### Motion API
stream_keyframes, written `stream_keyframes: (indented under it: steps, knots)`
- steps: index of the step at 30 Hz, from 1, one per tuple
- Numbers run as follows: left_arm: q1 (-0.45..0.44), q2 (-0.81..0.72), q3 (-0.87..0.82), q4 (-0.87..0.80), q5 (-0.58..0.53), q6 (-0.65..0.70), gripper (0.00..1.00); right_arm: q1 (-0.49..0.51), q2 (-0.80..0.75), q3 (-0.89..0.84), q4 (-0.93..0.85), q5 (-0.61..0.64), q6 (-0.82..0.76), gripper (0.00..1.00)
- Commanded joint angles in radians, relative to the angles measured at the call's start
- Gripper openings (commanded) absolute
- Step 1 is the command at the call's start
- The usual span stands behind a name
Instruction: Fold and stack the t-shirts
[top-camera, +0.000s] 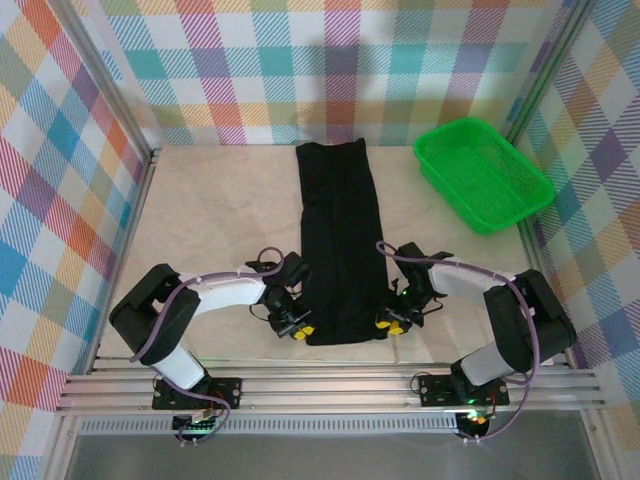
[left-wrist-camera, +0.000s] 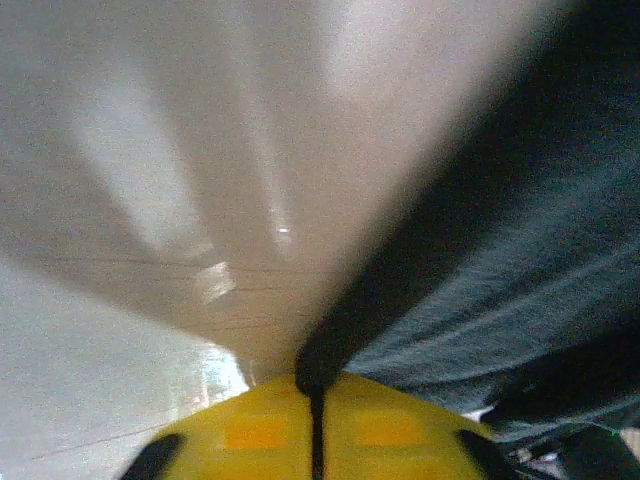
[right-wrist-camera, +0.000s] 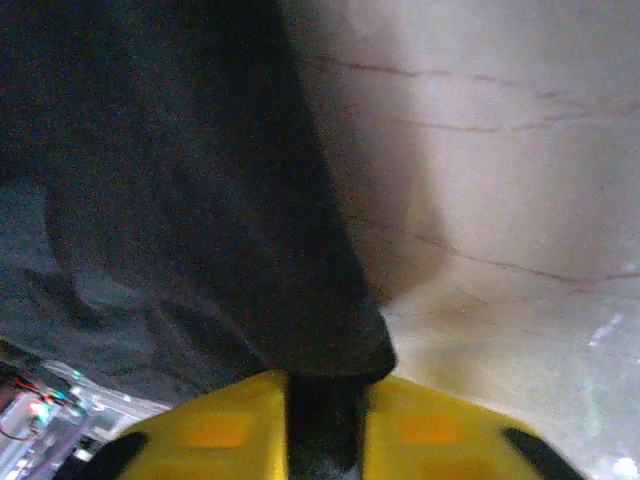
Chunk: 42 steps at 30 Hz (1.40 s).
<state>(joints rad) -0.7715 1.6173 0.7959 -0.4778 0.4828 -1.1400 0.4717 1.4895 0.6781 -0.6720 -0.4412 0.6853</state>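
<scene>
In the centre of the top view, the black t-shirt lies on the bench as a narrow strip, sides folded in. My left end effector and right end effector each clench a lower corner; crosswise folding and stacking remain, I judge.

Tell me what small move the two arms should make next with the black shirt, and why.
Probably lift both grippers together a little, to start folding the near end toward the far end. The left gripper and right gripper each pinch a near corner of the t-shirt, which lies flat as a long narrow strip.
</scene>
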Motion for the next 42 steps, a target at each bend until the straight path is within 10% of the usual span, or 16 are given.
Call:
stream_keyframes:
  steps: [1,16,23,30,42]
  knots:
    - [-0.045,0.044,0.005,0.153,-0.023,0.005,0.00,0.008,-0.036,-0.018,0.000,-0.014,0.019,0.09]
    - [-0.112,-0.161,-0.113,0.031,0.100,0.069,0.00,0.045,-0.236,-0.022,-0.190,-0.050,-0.008,0.00]
    - [-0.100,-0.261,-0.047,-0.035,-0.053,0.035,0.00,0.038,-0.259,0.089,-0.258,0.003,0.008,0.00]
    - [0.049,-0.303,0.081,0.003,-0.216,-0.032,0.00,-0.069,-0.139,0.343,-0.245,0.046,-0.004,0.00]
    - [0.321,0.061,0.485,-0.006,-0.209,0.138,0.00,-0.172,0.297,0.828,-0.150,0.109,-0.030,0.00]
